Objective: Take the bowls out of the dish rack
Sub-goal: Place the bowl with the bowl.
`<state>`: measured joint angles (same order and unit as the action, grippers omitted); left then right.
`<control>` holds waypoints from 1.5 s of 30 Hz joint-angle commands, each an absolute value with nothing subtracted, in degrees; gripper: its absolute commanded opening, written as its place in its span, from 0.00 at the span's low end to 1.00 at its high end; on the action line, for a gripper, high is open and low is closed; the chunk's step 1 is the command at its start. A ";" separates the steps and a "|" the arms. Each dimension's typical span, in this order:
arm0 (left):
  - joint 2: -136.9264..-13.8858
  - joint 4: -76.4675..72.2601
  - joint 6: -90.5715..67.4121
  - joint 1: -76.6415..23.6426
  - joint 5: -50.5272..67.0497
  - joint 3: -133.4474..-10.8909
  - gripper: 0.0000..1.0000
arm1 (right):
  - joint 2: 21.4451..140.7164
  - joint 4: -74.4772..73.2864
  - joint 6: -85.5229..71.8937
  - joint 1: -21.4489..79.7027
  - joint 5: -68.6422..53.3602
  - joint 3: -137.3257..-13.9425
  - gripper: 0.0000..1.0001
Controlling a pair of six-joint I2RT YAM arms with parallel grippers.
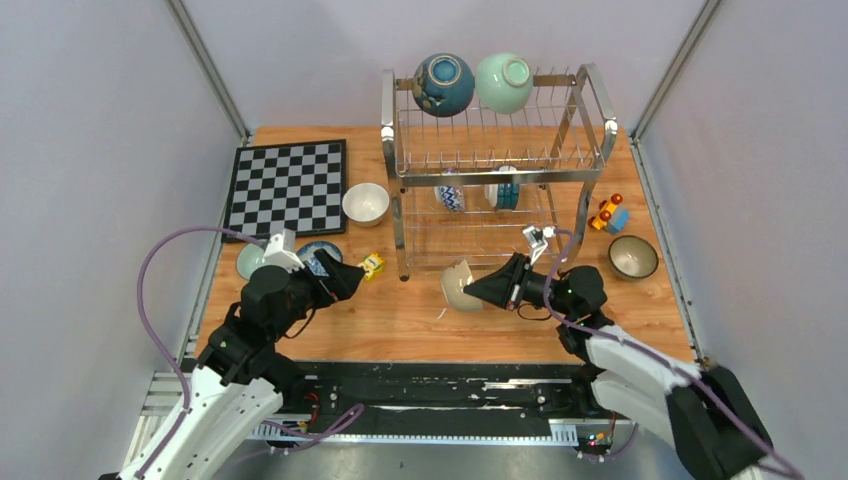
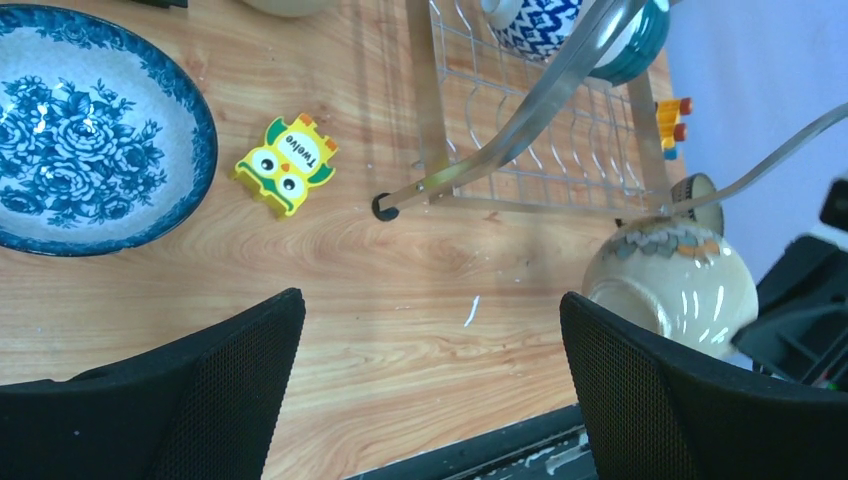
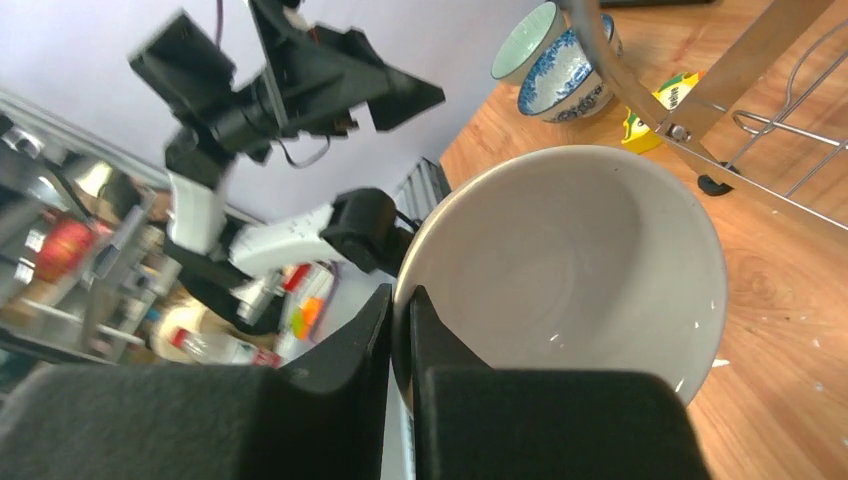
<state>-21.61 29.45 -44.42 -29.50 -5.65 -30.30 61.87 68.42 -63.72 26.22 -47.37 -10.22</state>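
Top external view: cream bowl (image 1: 458,284) already clear of the dish rack (image 1: 500,176), well above the bench (image 1: 400,320) just in front of the rack's near left leg. Pinched at the rim between the closed right fingers (image 3: 340,390), one inside and one outside the wall; tipped on its side, mouth toward the wrist. Not touching the wood.

Judged as the set-down step: roll the wrist to turn the mouth upward, lower onto bare wood clear of the rack leg and the yellow owl block (image 2: 286,163), release only with the foot flat, then back out along the rim to avoid tipping it.

Reaching in from the near right corner, forearm angled leftward. Left fingers (image 2: 200,390) spread wide and empty, poised over the bench beside the blue-patterned bowl (image 2: 90,130).

Left to unload: dark blue bowl (image 1: 443,83) and mint green bowl (image 1: 504,81) on top, two more bowls (image 1: 450,190) on the lower tier.
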 commanded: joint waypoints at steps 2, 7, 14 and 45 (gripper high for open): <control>-23.72 31.17 -47.86 -29.96 -6.65 -34.63 1.00 | 37.20 24.93 -36.86 33.80 -41.37 -14.55 0.00; -26.46 34.65 -51.12 -29.92 -9.60 -39.23 1.00 | 27.13 9.26 -30.13 39.63 -35.76 -17.85 0.00; -25.92 34.97 -49.89 -29.97 -10.22 -40.09 1.00 | 26.76 -4.66 -18.66 48.19 -26.06 -25.19 0.00; -25.58 47.64 -34.67 -32.89 4.20 -41.23 1.00 | 57.77 -25.46 21.28 92.88 17.83 -51.31 0.00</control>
